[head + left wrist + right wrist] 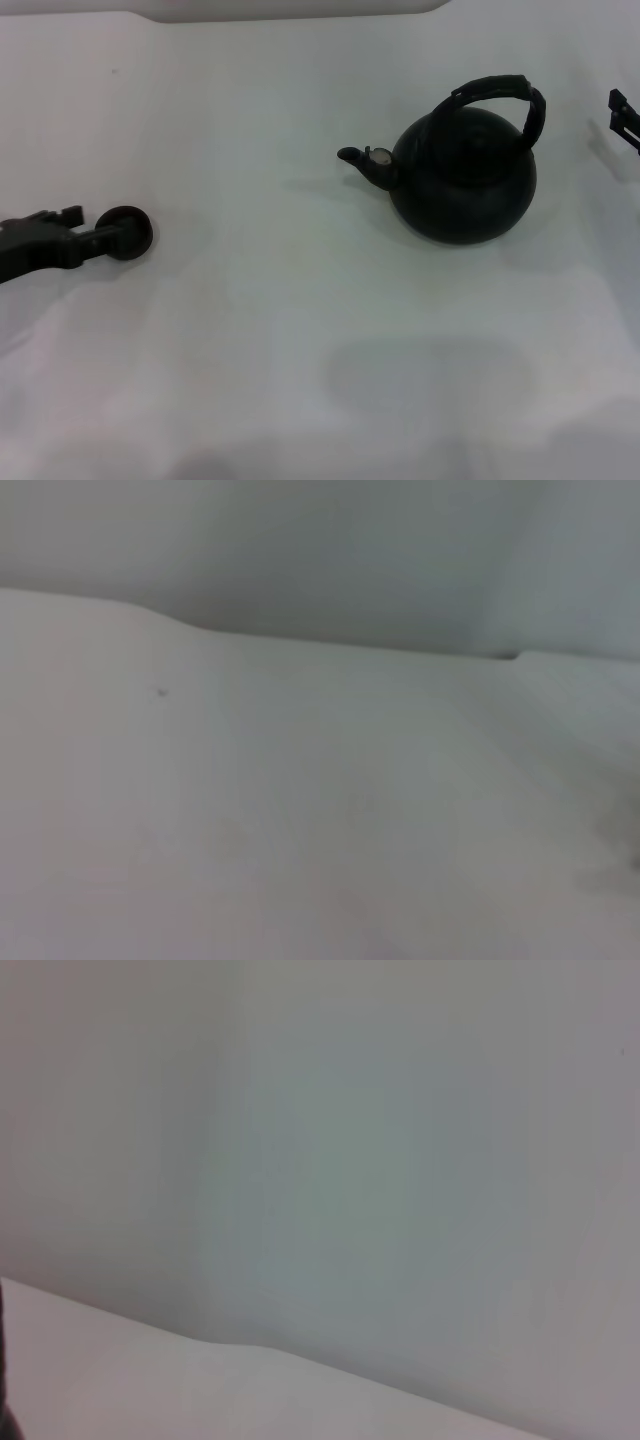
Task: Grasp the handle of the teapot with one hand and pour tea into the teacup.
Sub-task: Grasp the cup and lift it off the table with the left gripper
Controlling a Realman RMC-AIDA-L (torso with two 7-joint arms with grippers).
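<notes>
White surface fills the lower half of the head view, bare apart from a faint grey shadow patch at lower centre.

Left gripper enters from the left edge at mid-height, lying low over the surface. Its fingers reach to the teacup — a small dark round cup at centre left of the frame. Fingers appear to meet the cup's rim, but whether they pinch it or merely touch it, cannot tell.

Teapot stands upright on the surface at upper right of the frame, well apart from the teacup. Round black body; short spout points toward the frame's left, with a small pale cap at its base. Handle arches over the top, tilted slightly toward the right side of the pot.

Right gripper shows only as a dark tip at the right edge, upper part of the frame — near the handle but not touching it. State of its fingers: cannot tell.

Both wrist views show only the pale surface and a grey wall behind it.
</notes>
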